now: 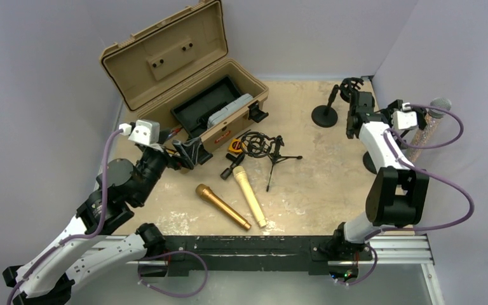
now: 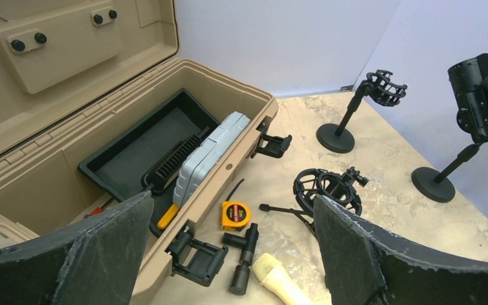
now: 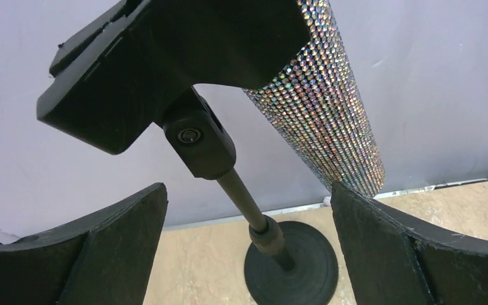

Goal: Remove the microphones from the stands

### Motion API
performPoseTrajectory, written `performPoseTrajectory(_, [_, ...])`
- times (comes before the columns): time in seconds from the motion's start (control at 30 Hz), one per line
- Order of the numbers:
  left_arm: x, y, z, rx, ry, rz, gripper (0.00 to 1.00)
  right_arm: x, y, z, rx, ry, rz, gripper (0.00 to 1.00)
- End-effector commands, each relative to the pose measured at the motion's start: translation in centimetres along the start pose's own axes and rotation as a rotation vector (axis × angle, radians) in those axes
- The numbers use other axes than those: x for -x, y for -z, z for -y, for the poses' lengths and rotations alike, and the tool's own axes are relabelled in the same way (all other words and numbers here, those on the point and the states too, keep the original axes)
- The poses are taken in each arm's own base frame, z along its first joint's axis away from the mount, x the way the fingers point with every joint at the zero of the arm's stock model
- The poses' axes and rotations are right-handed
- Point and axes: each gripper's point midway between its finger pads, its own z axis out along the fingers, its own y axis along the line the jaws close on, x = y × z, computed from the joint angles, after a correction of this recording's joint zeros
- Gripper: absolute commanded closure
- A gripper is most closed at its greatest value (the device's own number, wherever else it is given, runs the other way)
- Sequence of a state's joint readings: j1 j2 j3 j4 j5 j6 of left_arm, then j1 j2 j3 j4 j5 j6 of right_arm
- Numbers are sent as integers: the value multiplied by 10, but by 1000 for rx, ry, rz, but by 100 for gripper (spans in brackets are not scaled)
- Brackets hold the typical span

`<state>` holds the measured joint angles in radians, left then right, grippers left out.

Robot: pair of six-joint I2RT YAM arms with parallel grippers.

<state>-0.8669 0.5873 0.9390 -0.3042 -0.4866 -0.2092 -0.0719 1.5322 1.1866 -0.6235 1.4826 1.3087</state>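
Lilac walls close round a beige surface (image 1: 305, 184). At its right edge the glitter mic (image 3: 330, 95) sits tilted in the clip of the stand (image 3: 254, 219), not yet lifted. The right gripper (image 3: 246, 190) faces it from below, jaws apart and touching nothing, so this looks like the approach step. Next, I judge, it must rise, close on the mic body and draw it free. The left gripper (image 2: 232, 197) hangs by the case (image 2: 32, 190), jaws apart.

No legible text anywhere, yellow tape measure (image 2: 236, 215) label — too small to read
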Motion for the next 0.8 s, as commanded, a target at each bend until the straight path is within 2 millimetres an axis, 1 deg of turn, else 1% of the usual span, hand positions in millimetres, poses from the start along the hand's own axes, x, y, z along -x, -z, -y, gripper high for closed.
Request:
performPoseTrajectory(0.0, [11, -2, 2, 2, 4, 31, 7, 32, -12, -1, -64, -37, 175, 1])
performPoseTrajectory(0.23, [6, -5, 2, 10, -13, 23, 7, 11, -16, -9, -67, -15, 208, 1])
performPoseTrajectory(0.47, [5, -6, 0, 22, -25, 21, 7, 1, -19, -12, -73, 3, 259, 2])
performPoseTrajectory(0.53, [3, -8, 1, 23, -28, 17, 7, -2, -27, -11, -93, 12, 266, 2])
performPoseTrajectory(0.6, [2, -9, 1, 25, -32, 12, 7, -4, -34, -10, -113, 19, 274, 4])
performPoseTrajectory(0.67, [0, -10, 2, 23, -33, 5, 7, -5, -38, -8, -123, 21, 277, 11])
performPoseTrajectory(0.77, [-3, -12, 4, 18, -32, -4, 7, 2, -37, -8, -122, -11, 278, 15])
